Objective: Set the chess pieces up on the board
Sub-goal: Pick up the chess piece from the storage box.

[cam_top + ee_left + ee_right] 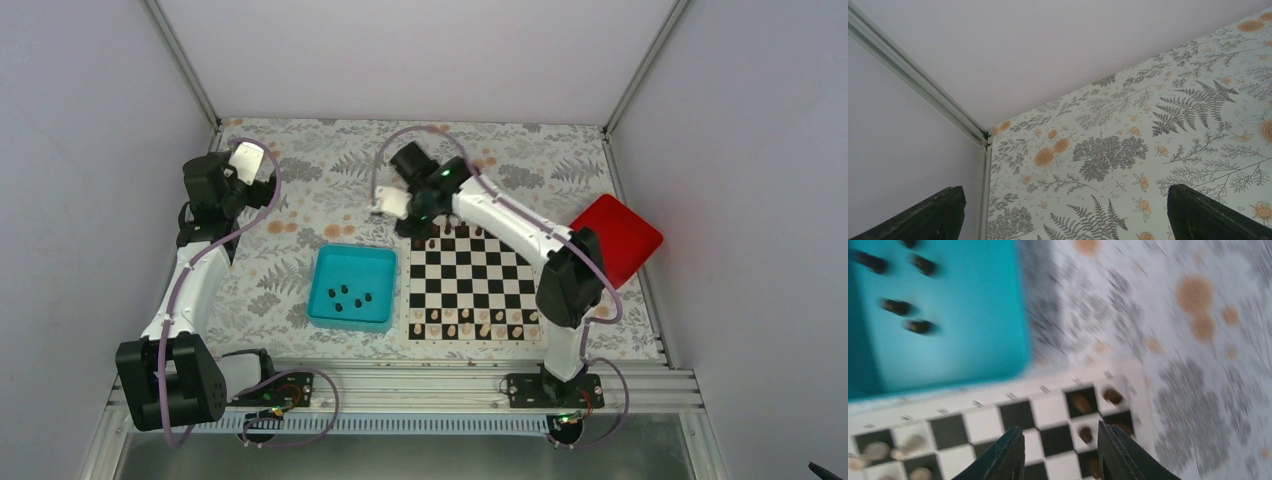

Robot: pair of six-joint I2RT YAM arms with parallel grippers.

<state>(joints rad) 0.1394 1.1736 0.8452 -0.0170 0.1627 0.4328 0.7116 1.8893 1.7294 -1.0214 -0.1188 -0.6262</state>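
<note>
Right gripper point(1060, 442), narrow and empty, hangs over the far-left corner of the flat black-and-white chequered board point(470, 282). Left gripper point(1064, 192) is wide and empty, well apart. Several small dark chess pieces point(350, 296) lie in the teal square tray point(350, 252). We judge the next move a fetch, calling for centring on one piece.

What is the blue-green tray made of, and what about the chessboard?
The teal tray looks like moulded plastic: it is one even colour, smooth, with rounded corners and a raised rim. The board seems to be thin printed card or vinyl. It lies flat, with crisp black-and-white squares and a matte off-white border, but I can't tell which.
</note>
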